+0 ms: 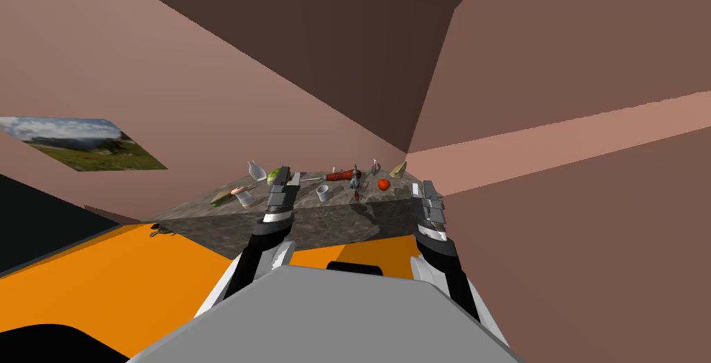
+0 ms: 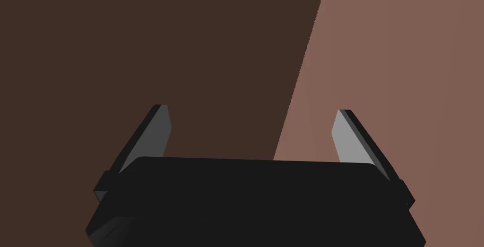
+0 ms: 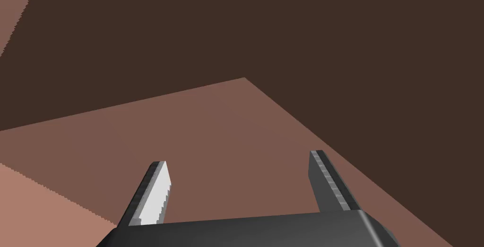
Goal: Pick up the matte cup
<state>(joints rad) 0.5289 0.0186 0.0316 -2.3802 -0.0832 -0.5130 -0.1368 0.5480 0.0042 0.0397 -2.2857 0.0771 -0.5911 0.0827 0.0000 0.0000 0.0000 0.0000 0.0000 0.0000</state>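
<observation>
A small pale cup [image 1: 323, 193] stands upright on a mottled grey-brown counter [image 1: 312, 221], near its middle. My left gripper [image 1: 287, 180] hovers over the counter just left of the cup and apart from it, fingers open and empty. The left wrist view has the left gripper [image 2: 252, 110] open against a brown wall. My right gripper [image 1: 423, 189] is raised at the counter's right end, far to the right of the cup. In its own wrist view the right gripper [image 3: 238, 158] stands open with nothing between the fingers.
Several items crowd the counter: a white hourglass-shaped thing with pinkish ends at the left, a pale jug [image 1: 256, 170], a green fruit [image 1: 275, 175], a red tomato [image 1: 383, 184], a dark bottle [image 1: 355, 177]. Brown walls close in behind and at the right. An orange surface [image 1: 125, 268] lies below.
</observation>
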